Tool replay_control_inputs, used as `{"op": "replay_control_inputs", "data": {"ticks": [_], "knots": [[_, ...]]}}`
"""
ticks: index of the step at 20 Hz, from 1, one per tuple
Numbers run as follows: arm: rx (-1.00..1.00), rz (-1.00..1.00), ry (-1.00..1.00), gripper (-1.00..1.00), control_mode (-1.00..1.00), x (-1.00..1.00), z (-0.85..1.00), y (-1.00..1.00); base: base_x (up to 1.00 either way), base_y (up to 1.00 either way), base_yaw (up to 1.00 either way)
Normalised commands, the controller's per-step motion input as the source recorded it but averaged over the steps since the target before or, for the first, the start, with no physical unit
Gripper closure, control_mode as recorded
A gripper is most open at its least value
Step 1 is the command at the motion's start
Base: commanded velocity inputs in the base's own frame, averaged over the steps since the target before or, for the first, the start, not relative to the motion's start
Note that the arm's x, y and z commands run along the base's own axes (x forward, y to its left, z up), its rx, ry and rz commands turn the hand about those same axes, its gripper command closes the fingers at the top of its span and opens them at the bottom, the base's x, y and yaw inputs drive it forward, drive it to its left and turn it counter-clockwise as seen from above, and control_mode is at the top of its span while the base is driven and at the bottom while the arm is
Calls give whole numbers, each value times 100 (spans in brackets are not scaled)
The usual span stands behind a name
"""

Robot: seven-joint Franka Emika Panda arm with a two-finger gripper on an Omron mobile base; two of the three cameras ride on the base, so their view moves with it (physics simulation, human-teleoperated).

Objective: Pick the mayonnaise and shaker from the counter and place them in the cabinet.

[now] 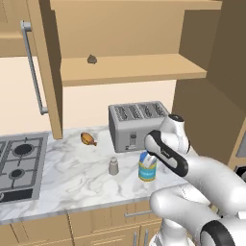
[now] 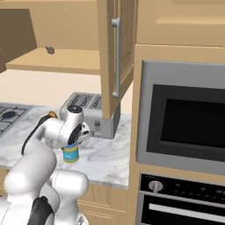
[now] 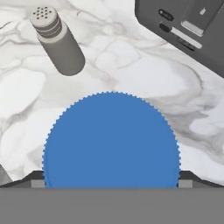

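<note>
The mayonnaise (image 1: 147, 171) is a short jar with a blue lid and a blue-and-yellow label, standing on the marble counter (image 1: 72, 182) in front of the toaster. My gripper (image 1: 149, 159) hangs right over it, open. In the hand view the blue lid (image 3: 112, 140) sits between the two fingertips (image 3: 37, 182), which stand just outside its rim. From the right base view the mayonnaise (image 2: 70, 154) peeks out under my gripper (image 2: 73, 143). The shaker (image 1: 113, 166), a slim grey cylinder, stands upright a little to the jar's left (image 3: 59, 41). The cabinet (image 1: 129, 69) is open above, its door (image 1: 48, 62) swung outward.
A silver toaster (image 1: 137, 125) stands just behind the jar. A small brown food piece (image 1: 88, 139) lies on the counter near the door's lower edge. A dark lump (image 1: 92, 59) rests on the cabinet shelf. A gas hob (image 1: 19, 163) is at the left, a built-in oven (image 2: 189, 118) at the right.
</note>
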Motion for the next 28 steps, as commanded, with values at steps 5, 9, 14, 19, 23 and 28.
{"op": "replay_control_inputs", "data": {"ticks": [5, 9, 14, 19, 23, 28], "knots": [[0, 5, 0, 100, -100, 14, -37, 14, 0, 0, 0], [0, 3, -2, 100, -100, -9, -9, 13, 0, 0, 0], [0, 1, -23, 100, -100, -69, 49, 21, 0, 0, 0], [-1, 0, -31, 100, -100, -81, 70, 20, 0, 0, 0], [-1, 0, -24, 100, -100, -60, 76, 12, 0, 0, 0], [0, -2, -6, 100, -100, -29, 73, 2, 0, 0, 0]]}}
